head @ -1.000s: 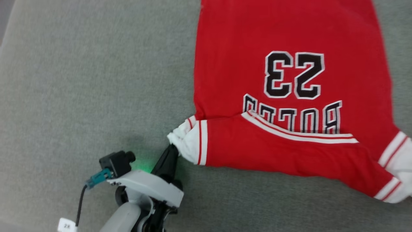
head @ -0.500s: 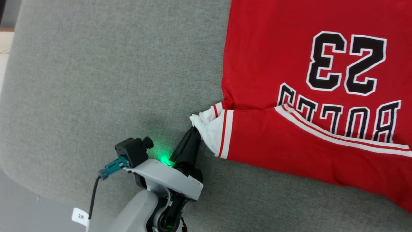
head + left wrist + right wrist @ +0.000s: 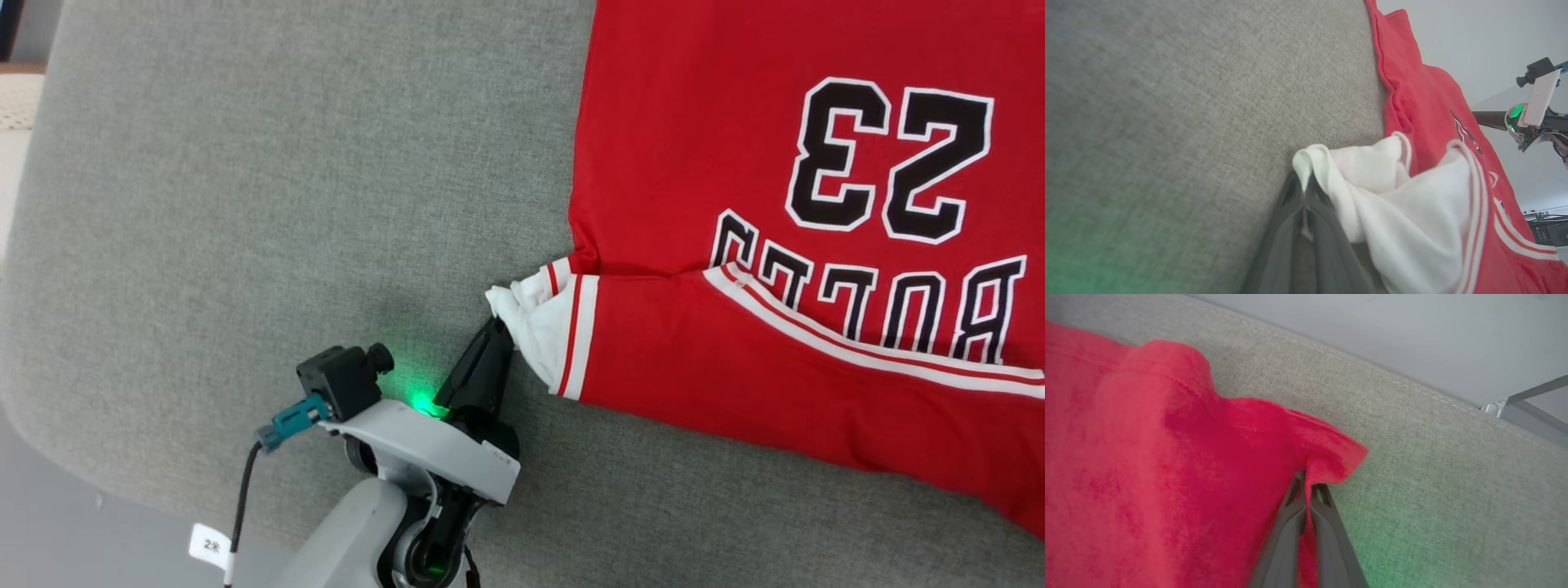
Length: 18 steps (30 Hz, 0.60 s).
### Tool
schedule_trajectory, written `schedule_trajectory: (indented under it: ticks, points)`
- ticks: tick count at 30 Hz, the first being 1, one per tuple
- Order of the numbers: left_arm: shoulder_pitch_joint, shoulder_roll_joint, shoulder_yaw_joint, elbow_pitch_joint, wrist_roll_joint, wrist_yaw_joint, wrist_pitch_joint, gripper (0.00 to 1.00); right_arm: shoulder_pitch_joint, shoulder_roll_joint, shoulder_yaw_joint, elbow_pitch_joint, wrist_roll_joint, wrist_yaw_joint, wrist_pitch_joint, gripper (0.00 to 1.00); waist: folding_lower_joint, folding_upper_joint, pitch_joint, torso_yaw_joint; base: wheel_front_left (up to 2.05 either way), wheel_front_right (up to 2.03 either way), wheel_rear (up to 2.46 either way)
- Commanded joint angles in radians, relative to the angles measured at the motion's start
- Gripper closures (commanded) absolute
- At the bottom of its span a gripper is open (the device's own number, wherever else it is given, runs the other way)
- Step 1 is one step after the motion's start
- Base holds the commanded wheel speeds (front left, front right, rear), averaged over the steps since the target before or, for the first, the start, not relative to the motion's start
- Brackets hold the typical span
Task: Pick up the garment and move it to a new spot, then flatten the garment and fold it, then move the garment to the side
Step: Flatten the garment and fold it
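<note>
on upholstery (image 3: 286,204), left end effector (image 3: 1304,187) and right end effector (image 3: 1309,486) pinch the garment (image 3: 694,122).

One red garment (image 3: 694,147) carrying two black numerals (image 3: 849,96), one grey tabletop (image 3: 286,204), one white cable tag (image 3: 211,545), and two grippers, the left gripper (image 3: 498,325) and the right gripper (image 3: 1308,481), each with two dark fingers (image 3: 1286,228).
</note>
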<state>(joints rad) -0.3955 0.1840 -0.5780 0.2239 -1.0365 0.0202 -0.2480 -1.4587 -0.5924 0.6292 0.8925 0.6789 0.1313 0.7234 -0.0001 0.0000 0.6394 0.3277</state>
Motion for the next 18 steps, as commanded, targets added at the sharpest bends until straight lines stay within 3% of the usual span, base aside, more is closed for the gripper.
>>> schedule_trajectory:
  ticks: [1,9,18]
  points:
    - [0.004,-0.019,-0.015,0.118,-0.020,0.012,0.039,1.00,0.039,-0.005,0.011,0.018,0.009,-0.001,-0.002,1.00,0.0001,0.0000,-0.021,-0.011,0.00,0.00,0.00]
    - [-0.009,0.001,-0.002,0.126,0.010,0.006,0.019,1.00,0.106,-0.030,0.040,-0.030,0.108,-0.001,-0.058,1.00,0.0001,0.0000,-0.113,-0.051,0.00,0.00,0.00]
    - [0.024,0.046,0.035,0.124,0.020,0.016,0.000,1.00,0.341,-0.153,0.093,-0.242,0.268,-0.001,-0.109,1.00,0.0001,0.0000,-0.256,-0.121,0.00,0.00,0.00]
